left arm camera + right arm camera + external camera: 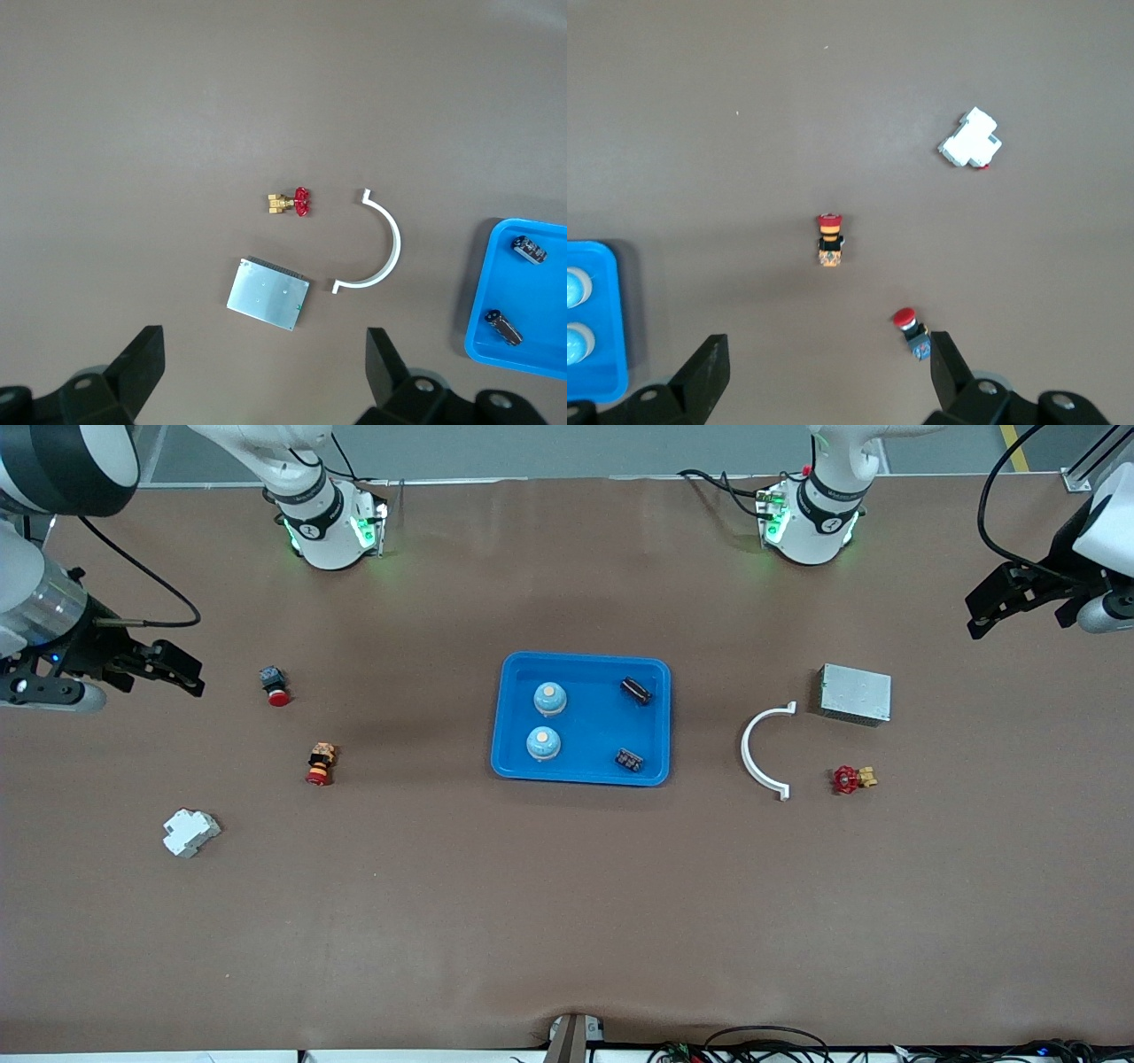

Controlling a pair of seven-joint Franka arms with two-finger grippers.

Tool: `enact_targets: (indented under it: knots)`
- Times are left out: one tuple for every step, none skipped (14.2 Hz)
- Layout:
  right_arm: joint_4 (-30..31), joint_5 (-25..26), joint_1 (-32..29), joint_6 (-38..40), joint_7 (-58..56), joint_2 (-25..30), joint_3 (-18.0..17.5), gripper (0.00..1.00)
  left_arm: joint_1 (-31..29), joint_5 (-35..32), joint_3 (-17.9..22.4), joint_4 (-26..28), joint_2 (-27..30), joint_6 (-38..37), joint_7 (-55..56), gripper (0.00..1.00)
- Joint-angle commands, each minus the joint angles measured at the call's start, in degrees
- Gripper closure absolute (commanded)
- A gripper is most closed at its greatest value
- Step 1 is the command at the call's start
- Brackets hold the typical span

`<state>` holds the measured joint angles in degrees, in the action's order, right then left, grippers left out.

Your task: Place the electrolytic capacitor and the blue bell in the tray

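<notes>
The tray [585,775] sits mid-counter holding two blue bells [550,699] and two black capacitors [635,690]. The left gripper [1010,602] and right gripper [164,669] hover over opposite counter ends, fingers spread wide, empty.

**Bells and capacitors sat in the tray**

The bright blue tray [580,775] lay flat at mid-bench. Inside it two pale blue bells [550,699] stood upright toward the right arm's end, one nearer the front camera, and two dark electrolytic capacitors [636,690] lay on their sides toward the left arm's end.
</notes>
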<state>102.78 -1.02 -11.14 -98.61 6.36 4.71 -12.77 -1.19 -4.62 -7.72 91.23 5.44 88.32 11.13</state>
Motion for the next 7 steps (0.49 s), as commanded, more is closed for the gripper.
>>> enact_targets:
  knots:
    - [1.0, -2.1, -1.2, 2.1, -0.8, 3.4, -0.2, 0.0, 0.2, 0.9, -0.3, -1.0, -0.5, 0.0, -1.4, 0.0]
    - [1.1, -2.1, -1.1, 2.1, -0.8, 3.6, -0.2, 0.0, 0.2, 1.3, -0.3, -1.1, -0.5, 0.0, -1.5, 0.0]
    - [1.1, -2.1, -1.1, 2.1, -0.8, 3.8, -0.2, 0.0, 0.2, 2.0, -0.3, -1.2, -0.5, 0.0, -1.4, 0.0]
    - [1.1, -2.2, -1.1, 2.0, -0.8, 3.8, -0.2, 0.0, 0.2, 2.2, -0.3, -1.6, -0.7, 0.0, -1.5, 0.0]
    - [1.0, -2.3, -1.0, 1.9, -0.8, 3.8, -0.2, 0.0, 0.2, 2.2, -0.3, -1.6, -0.9, 0.0, -1.5, 0.0]
    - [0.9, -2.5, -1.0, 1.9, -0.8, 3.7, -0.2, 0.0, 0.2, 2.1, -0.3, -1.7, -0.9, -0.3, -1.5, 0.0]
    - [0.7, -2.6, -1.0, 2.0, -0.8, 3.8, -0.2, 0.0, 0.2, 2.1, -0.5, -1.6, -1.0, -0.4, -1.4, 0.0]
